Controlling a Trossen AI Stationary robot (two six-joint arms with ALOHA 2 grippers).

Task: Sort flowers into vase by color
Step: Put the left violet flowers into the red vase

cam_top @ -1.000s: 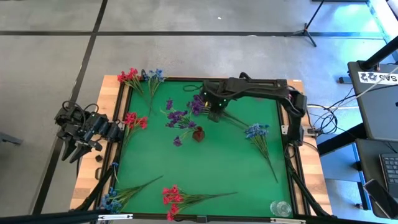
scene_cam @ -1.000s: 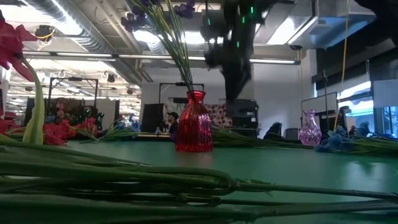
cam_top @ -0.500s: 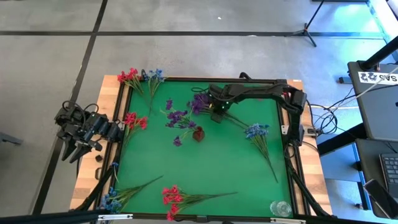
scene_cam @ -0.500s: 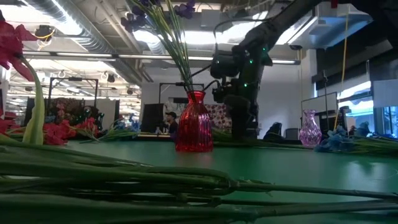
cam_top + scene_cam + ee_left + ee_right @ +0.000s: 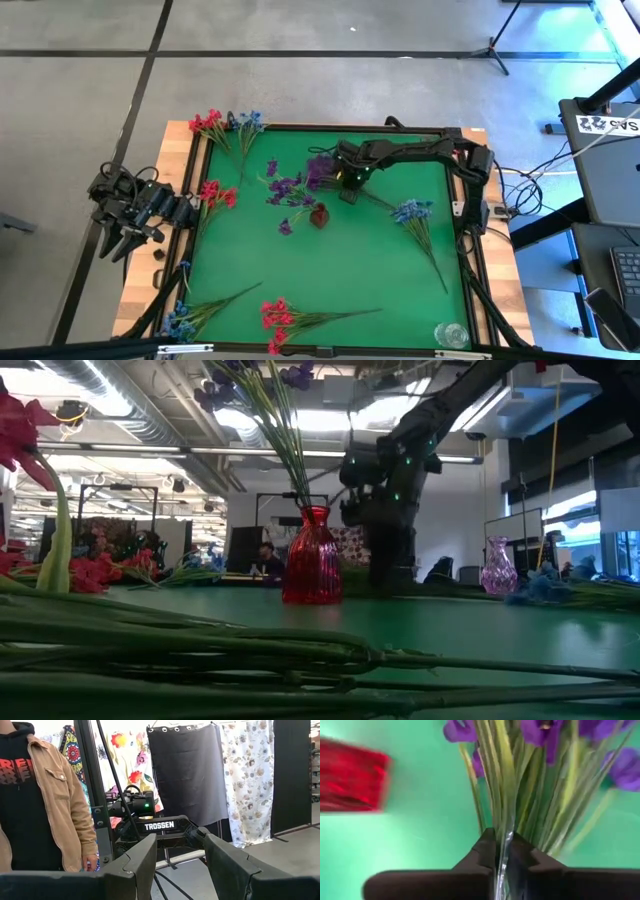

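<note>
Clenched on purple flowers' (image 5: 520,795) stems lying on the bench (image 5: 330,270) beside the red vase (image 5: 319,215), right tool (image 5: 502,851) grip seems thin; stems could be dropped. Left tool (image 5: 175,865) is part open, parked off-bench.

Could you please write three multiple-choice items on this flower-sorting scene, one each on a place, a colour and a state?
1. Where is the left gripper?
A. Off the left edge of the table
B. Over the mat's middle
C. Above the red vase

2. What colour are the blossoms of the sprig at the right gripper?
A. Red
B. Purple
C. Blue

3. How does the right gripper stand?
A. Wide open above the mat
B. Shut on the red vase
C. Shut on the sprig's stems

Answers: 1 A, the high view shows it beyond the wooden border. 2 B, the right wrist view shows purple blossoms above the fingers. 3 C, that view shows green stems pinched between the fingers.
</note>
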